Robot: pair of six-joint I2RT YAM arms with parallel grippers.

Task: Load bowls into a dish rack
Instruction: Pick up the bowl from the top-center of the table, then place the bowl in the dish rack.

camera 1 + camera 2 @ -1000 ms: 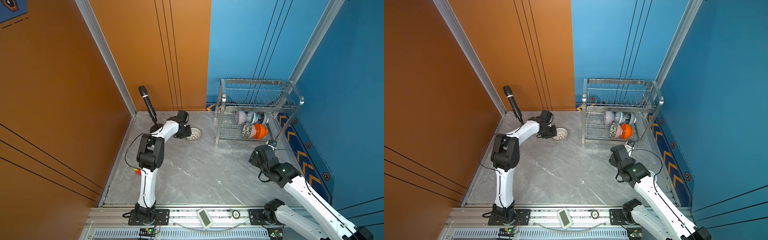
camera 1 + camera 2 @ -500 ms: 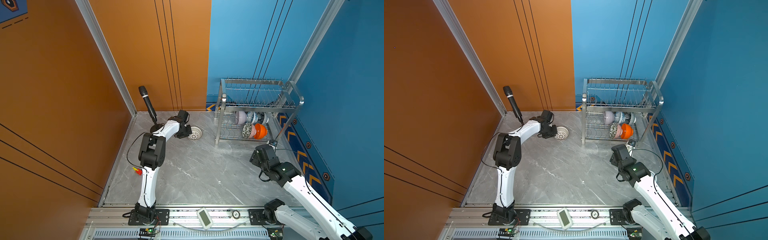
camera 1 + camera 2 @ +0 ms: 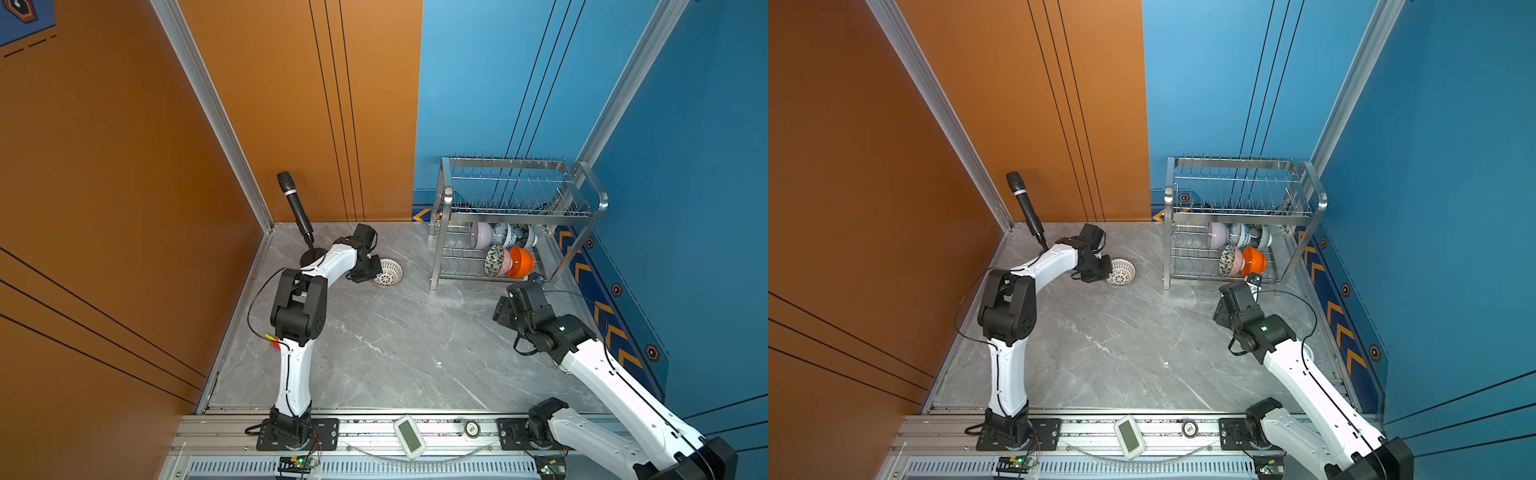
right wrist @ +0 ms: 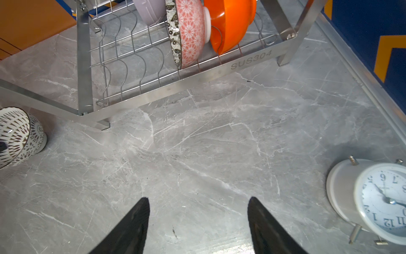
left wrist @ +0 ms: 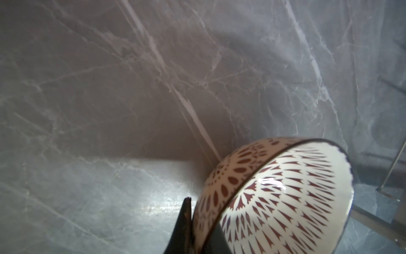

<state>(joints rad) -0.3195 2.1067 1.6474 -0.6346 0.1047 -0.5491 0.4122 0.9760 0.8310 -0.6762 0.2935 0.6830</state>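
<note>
In both top views the white lattice-patterned bowl (image 3: pixel 388 272) (image 3: pixel 1120 272) sits tilted on the grey floor left of the dish rack (image 3: pixel 436 257) (image 3: pixel 1168 249). My left gripper (image 5: pixel 202 231) is shut on its rim, one finger outside the wall and one inside. Several bowls stand on edge in the rack's lower tier, among them a lilac bowl (image 3: pixel 482 235), a leaf-patterned bowl (image 3: pixel 494 259) and an orange bowl (image 3: pixel 521 262) (image 4: pixel 230 22). My right gripper (image 4: pixel 198 204) hangs open over bare floor in front of the rack, holding nothing.
A black microphone (image 3: pixel 295 208) on a stand rises behind the left arm. A white alarm clock (image 4: pixel 377 202) lies on the floor near my right gripper. Orange and blue walls close in the floor. A small white device (image 3: pixel 409 434) rests on the front rail.
My left gripper's jaws have closed on the lattice bowl's rim. The right arm has barely shifted in front of the rack.
</note>
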